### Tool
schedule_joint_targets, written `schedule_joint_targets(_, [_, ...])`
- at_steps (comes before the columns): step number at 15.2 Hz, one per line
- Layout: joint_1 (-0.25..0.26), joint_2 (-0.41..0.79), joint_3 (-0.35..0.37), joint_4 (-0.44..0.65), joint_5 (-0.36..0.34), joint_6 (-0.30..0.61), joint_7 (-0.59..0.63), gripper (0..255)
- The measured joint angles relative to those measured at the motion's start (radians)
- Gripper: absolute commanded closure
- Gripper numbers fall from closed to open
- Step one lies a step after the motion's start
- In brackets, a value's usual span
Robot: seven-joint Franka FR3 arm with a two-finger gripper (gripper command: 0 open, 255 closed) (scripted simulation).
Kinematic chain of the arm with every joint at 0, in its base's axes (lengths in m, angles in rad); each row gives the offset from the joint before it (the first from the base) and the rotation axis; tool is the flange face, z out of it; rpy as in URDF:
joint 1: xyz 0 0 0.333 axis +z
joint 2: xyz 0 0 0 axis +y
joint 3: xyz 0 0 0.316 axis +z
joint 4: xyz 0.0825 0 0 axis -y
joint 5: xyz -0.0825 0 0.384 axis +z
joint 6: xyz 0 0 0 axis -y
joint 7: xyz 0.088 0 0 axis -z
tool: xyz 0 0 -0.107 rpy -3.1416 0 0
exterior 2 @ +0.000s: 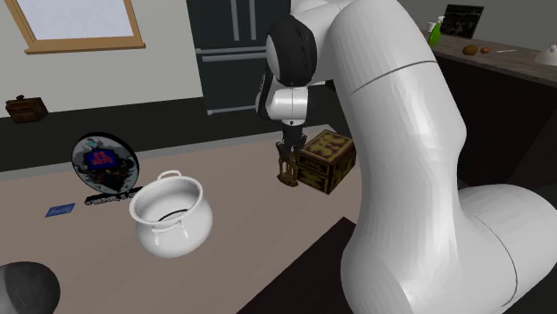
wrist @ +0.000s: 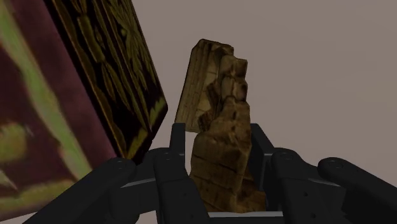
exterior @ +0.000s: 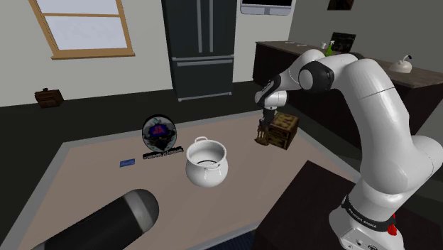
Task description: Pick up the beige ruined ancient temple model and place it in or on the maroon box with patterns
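Note:
The brown ruined temple model (wrist: 219, 121) stands upright between my black fingers, which press on both its sides. In the shoulder view the gripper (exterior: 268, 121) comes down from above onto the model (exterior: 263, 135), right beside the dark maroon box with gold patterns (exterior: 285, 131) near the table's far corner. The second exterior view shows the model (exterior 2: 286, 171) at table height under the gripper (exterior 2: 288, 150), next to the box (exterior 2: 327, 161). I cannot tell whether the model's base touches the table. The box's patterned side (wrist: 95, 83) is close beside the gripper (wrist: 218, 133).
A white two-handled pot (exterior: 206, 162) stands mid-table. Behind it are a round dark plaque on a stand (exterior: 159, 135) and a small blue card (exterior: 128, 163). A large black cylinder (exterior: 106, 224) lies at the near edge. The table's edge (exterior: 323, 160) runs just past the box.

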Motion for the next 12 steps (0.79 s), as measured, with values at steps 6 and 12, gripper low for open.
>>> schedule_joint_targets(6, [0.011, -0.063, -0.016, -0.020, -0.015, -0.043, 0.008, 255])
schedule_joint_targets(12, [0.021, -0.109, -0.029, -0.015, -0.031, -0.094, 0.020, 255])
